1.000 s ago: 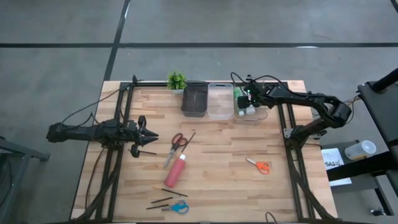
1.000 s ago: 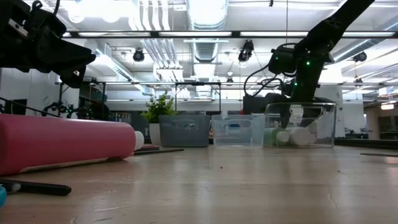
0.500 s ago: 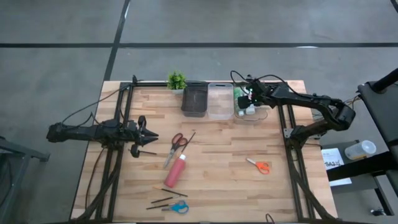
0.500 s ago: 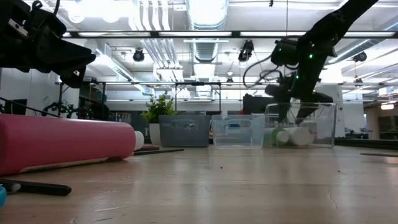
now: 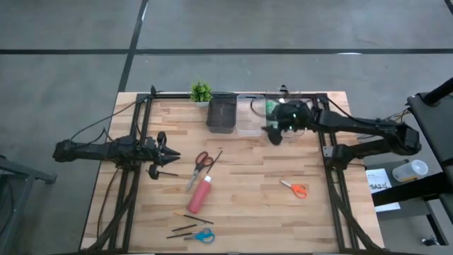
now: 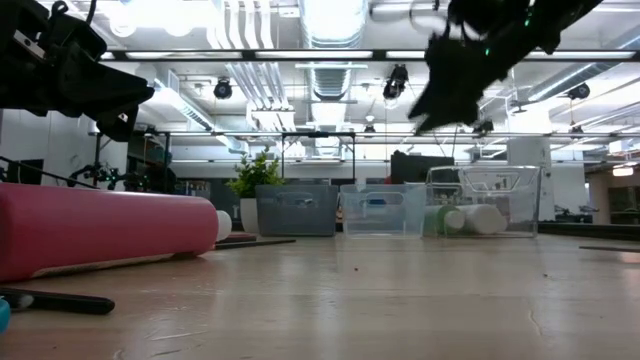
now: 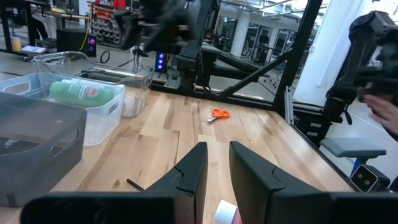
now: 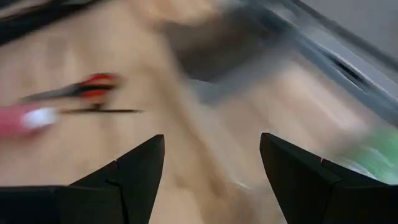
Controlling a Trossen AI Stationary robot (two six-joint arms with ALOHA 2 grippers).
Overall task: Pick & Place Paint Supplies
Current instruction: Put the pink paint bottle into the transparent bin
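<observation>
My right gripper hangs open and empty above the table, just in front of the clear bin that holds a green tube and a white tube. On the table lie a pinkish-red paint tube, red-handled scissors, orange-handled scissors, blue-handled scissors and thin dark brushes. My left gripper waits level at the table's left, its fingers a little apart with nothing between them.
A dark grey bin and a second clear bin stand beside the tube bin along the far edge. A small green potted plant stands left of them. Bare wood lies between the orange scissors and the pinkish-red tube.
My right gripper has risen out of the clear tube bin, swung toward the table's near edge and a little left, and rolled about its own line. It stays open and carries nothing; the green and white tubes remain in the bin.
</observation>
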